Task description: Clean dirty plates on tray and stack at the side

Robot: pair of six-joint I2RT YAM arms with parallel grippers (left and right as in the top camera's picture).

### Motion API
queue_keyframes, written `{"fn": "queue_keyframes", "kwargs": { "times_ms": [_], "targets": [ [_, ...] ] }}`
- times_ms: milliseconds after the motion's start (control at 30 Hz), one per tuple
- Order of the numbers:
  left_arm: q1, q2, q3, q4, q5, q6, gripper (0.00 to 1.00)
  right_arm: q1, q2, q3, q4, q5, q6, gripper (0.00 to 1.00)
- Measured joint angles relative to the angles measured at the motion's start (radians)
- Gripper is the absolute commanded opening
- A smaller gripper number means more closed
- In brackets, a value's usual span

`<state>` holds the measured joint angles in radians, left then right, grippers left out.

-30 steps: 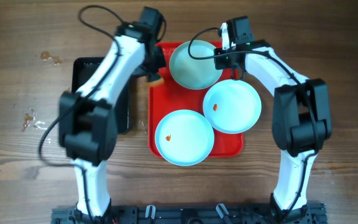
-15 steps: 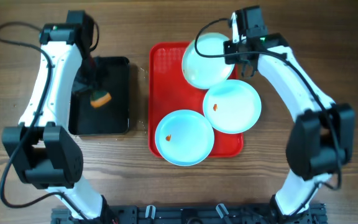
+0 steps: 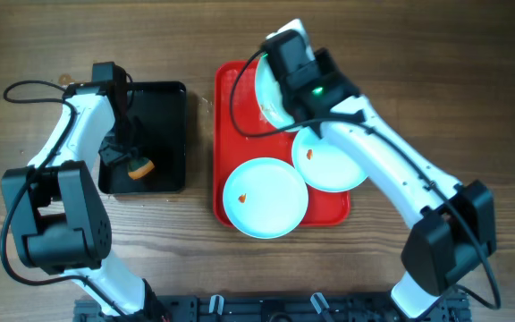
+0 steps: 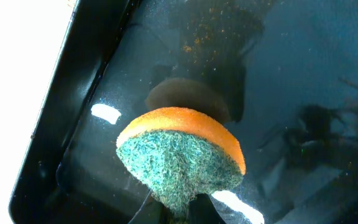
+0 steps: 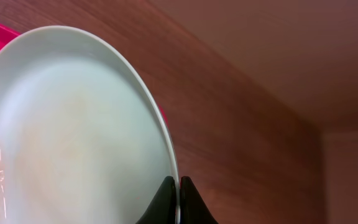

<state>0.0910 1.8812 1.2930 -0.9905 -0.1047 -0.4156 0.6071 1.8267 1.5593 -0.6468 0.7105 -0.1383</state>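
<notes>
The right gripper (image 5: 178, 198) has its jaws pinched shut on the rim of one plate (image 5: 73, 124), held tilted above the far end of the red tray (image 3: 231, 134). The left gripper (image 4: 179, 210) is clamped on a sponge (image 4: 179, 155) over the black tray (image 3: 164, 116). The held plate shows an orange smear, so it seems to be a dirty plate on its way to be wiped. Next it must move left toward the black tray and the sponge; two smeared plates (image 3: 265, 199) (image 3: 333, 159) remain on the red tray.

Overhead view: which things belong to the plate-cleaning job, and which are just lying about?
Job: red tray, held plate, right smeared plate, front smeared plate, sponge, black tray.
Just there: wooden table.
</notes>
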Motion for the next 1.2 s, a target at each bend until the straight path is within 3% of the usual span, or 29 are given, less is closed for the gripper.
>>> {"fn": "queue_keyframes", "kwargs": {
  "times_ms": [367,600,933,1200],
  "targets": [
    [0.000,0.000,0.000,0.005,0.000,0.008,0.04,0.124,0.000,0.000,0.019,0.240,-0.076,0.05],
    [0.000,0.000,0.000,0.012,0.001,0.008,0.04,0.122,0.005,0.000,0.036,0.185,-0.092,0.04],
    [0.000,0.000,0.000,0.021,0.011,0.028,0.04,0.114,0.149,0.000,0.034,0.101,-0.082,0.04],
    [0.000,-0.017,0.000,0.073,0.157,0.098,0.04,0.102,0.149,0.000,0.016,0.038,-0.033,0.04]
  ]
}}
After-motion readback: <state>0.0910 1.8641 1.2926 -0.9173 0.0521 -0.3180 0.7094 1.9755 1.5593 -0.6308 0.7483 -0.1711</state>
